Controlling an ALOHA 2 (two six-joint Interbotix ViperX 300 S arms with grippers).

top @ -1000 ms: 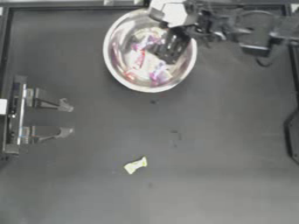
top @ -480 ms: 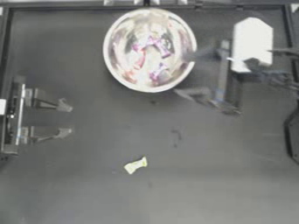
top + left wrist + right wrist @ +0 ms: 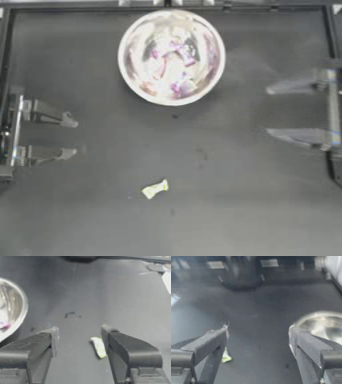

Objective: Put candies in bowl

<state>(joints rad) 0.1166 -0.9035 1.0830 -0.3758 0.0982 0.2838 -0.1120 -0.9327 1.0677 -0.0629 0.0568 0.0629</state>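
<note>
Since the desk (image 3: pixel 254 210) carries everything, its edges serve best for placing things: the bowl (image 3: pixel 171 57) sits near the far edge, about midway along it, and holds a cluster of wrapped candies (image 3: pixel 172 67), pink, purple and white by what shows in its shiny inside; an exact count cannot be made out through the reflections. Both arms are drawn back to their own sides. The right claw (image 3: pixel 284 112) rests at the right edge with its jaws spread wide and nothing between them. The left claw (image 3: pixel 70 136) rests at the left edge, likewise wide and holding nothing.

One sweet is not yet in: the yellow-green candy (image 3: pixel 155 188) lies alone on the bare desk, well apart from the bowl, toward the near edge and a little left of the middle. Its long axis runs on a slant, the end toward the right edge lying slightly farther from the near edge.

By my judgement the left claw is the nearer of the two; the candy lies out from it toward the centre and somewhat toward the near edge. The left wrist view shows the candy close ahead, beside one jaw. Closing across the narrow waist of the wrapper, with jaws set crosswise to that slant, looks the surest grip.
</note>
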